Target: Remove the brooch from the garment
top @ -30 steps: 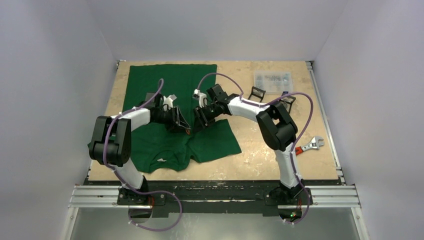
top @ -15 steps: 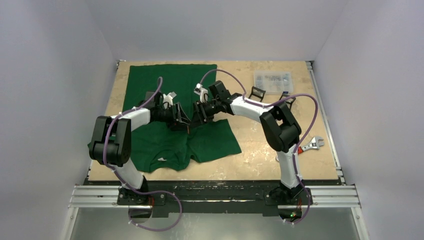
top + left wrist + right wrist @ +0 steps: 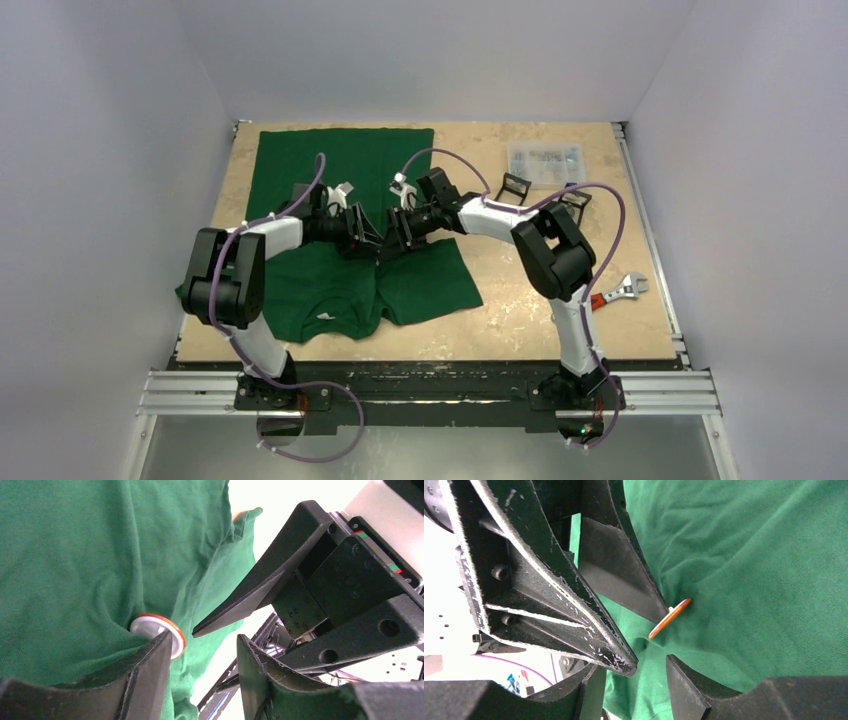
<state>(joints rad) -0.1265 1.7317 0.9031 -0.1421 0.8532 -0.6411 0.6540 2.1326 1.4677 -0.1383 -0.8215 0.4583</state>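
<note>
The dark green T-shirt (image 3: pixel 300 170) lies spread on the tabletop (image 3: pixel 520 300), with its neck and white label (image 3: pixel 323 318) nearest the arms' bases. A little past the neck is the brooch (image 3: pixel 150 627), a small white disc with an orange rim. It is tilted up on a puckered fold of cloth and looks fastened to it.

Both grippers meet over it, tip to tip. The left gripper (image 3: pixel 205 642) is about half open with nothing between its fingers. One fingertip (image 3: pixel 150 670) touches the disc's edge, and the disc sits beyond that tip, not in the gap. The right gripper (image 3: pixel 633 672) faces it, also partly open and holding nothing, with one finger aimed at the cloth just beside the disc.

I take this as the step of getting a hold: the brooch is not yet off. Next, one gripper likely has to close on the disc's rim while the other pins the cloth beside it, and then they pull apart. How the brooch fastens is hidden.

Beyond them, the shirt's hem reaches the far edge.
</note>
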